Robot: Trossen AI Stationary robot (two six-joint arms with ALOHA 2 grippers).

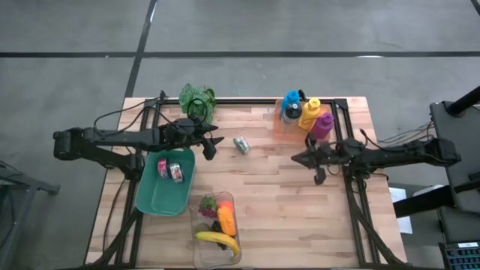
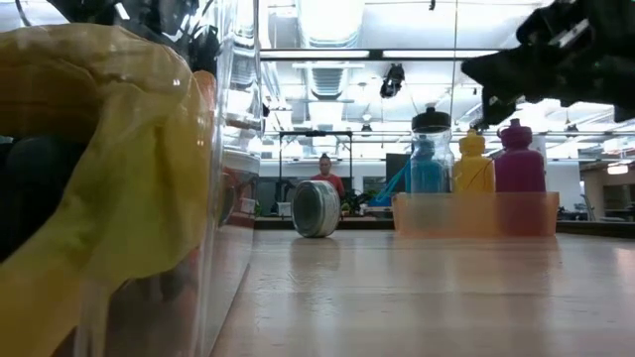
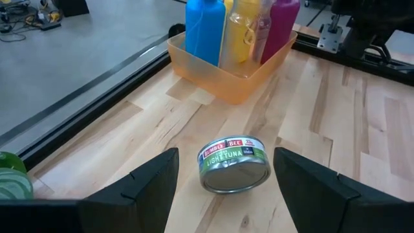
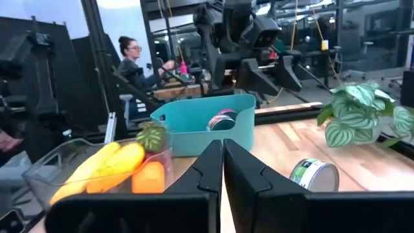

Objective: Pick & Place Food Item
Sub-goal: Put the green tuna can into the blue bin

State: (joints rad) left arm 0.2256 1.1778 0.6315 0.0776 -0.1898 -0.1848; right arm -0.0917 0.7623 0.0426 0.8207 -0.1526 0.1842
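A small tuna can lay on its side on the wooden surface, near the middle and toward the far edge. It was out in the open, not in any bin.

The left tool hung just to the left of the can. Its two fingers stood wide apart and held nothing. In the left wrist view the can sat between them but a bit farther on, not touching either one.

The right tool waited on the right side of the surface, well apart from the can. Its fingers were pressed tight together and it held nothing.

A teal bin sat at the left with two cans inside. A clear box at the near edge held a banana and other play food. An orange tray at the far right held blue, yellow and pink bottles. A leafy green plant stood at the far left edge.
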